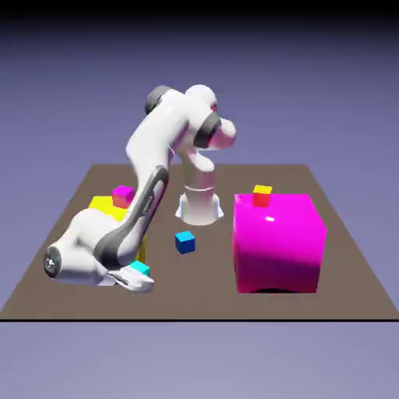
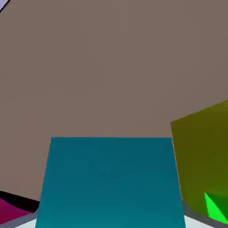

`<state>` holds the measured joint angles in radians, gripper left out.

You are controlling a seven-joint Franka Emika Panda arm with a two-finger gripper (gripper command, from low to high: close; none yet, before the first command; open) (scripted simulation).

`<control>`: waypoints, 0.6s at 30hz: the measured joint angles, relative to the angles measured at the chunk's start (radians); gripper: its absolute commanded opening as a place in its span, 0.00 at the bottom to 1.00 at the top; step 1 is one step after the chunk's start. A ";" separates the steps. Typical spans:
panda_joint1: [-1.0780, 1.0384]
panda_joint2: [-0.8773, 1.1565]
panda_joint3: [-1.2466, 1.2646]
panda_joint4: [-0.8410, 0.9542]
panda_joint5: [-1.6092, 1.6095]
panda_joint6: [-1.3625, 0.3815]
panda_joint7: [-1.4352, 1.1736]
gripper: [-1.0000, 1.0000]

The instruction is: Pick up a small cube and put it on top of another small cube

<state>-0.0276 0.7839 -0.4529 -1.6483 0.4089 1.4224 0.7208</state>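
Observation:
The tiny teal cube point(image 1: 140, 268) sits between the fingers of my gripper point(image 1: 138, 276), low over the table at the exterior view's left, next to the big yellow block point(image 1: 105, 207). In the hand view the teal cube point(image 2: 109, 182) fills the lower middle and hides both fingertips. The gripper is shut on it. The tiny blue cube point(image 1: 185, 242) with a lighter cyan top stands alone on the brown table point(image 1: 343, 257), to the right of the gripper and a little farther back.
A big magenta block point(image 1: 278, 243) carrying a small red-and-orange cube point(image 1: 262, 195) stands at the right. The yellow block point(image 2: 202, 151) carries a small pink cube point(image 1: 122, 195). The robot's base point(image 1: 199, 204) is behind the blue cube.

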 measured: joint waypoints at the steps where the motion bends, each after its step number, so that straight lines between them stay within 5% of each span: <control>1: -0.009 -0.036 0.035 -0.035 -0.039 0.029 -0.001 0.00; 18: -0.073 -0.545 0.483 -0.643 -0.563 0.420 0.008 0.00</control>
<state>-0.1011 0.2385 0.0304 -2.2914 -0.1543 1.8422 0.7285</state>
